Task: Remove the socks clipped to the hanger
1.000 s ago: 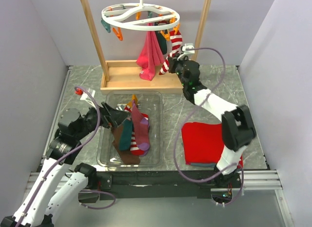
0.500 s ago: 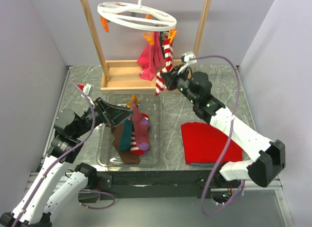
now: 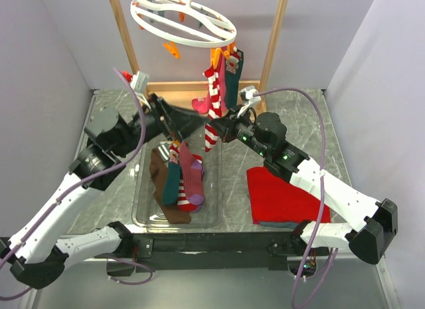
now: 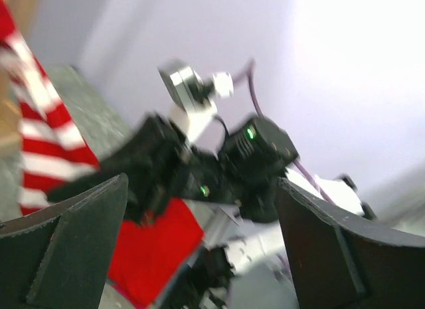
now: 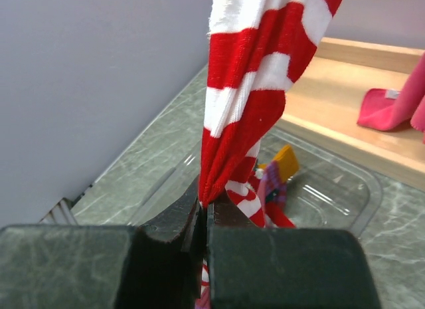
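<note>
Since a second ago, has swung the left gripper (image 3: 189, 125) up from beside the left wall of the clear bin (image 3: 147, 212) to above its far end, aimed toward the striped sock (image 3: 214, 96). Has also drawn the right gripper (image 3: 216, 129) back from the wooden stand (image 3: 126, 46) toward the bin, taking the sock's lower end along and tipping the white ring hanger (image 3: 182, 22).

Spreads the left fingers (image 4: 73, 249) wide, with nothing between them. Frames, in the gap between them in the left wrist view, the right gripper and part of the red cloth (image 4: 156, 252), with the striped sock at the left edge.

Presses the right fingers (image 5: 119, 262) together on the striped sock's lower end, pinching the fabric hard. Leaves the sock's top clipped at the ring's right side, so that the sock runs taut from the clip down to the pinch, over the far right part of the bin.

Leaves a dark teal sock (image 3: 232, 76) clipped just right of the striped one, and a pink cloth (image 5: 388, 109) trailing onto the stand's wooden base behind.

Holds a pile of socks (image 3: 179, 183) inside the bin: brown, teal, magenta and striped, overlapping. Keeps the red cloth flat on the table right of the bin, under the right forearm.
</note>
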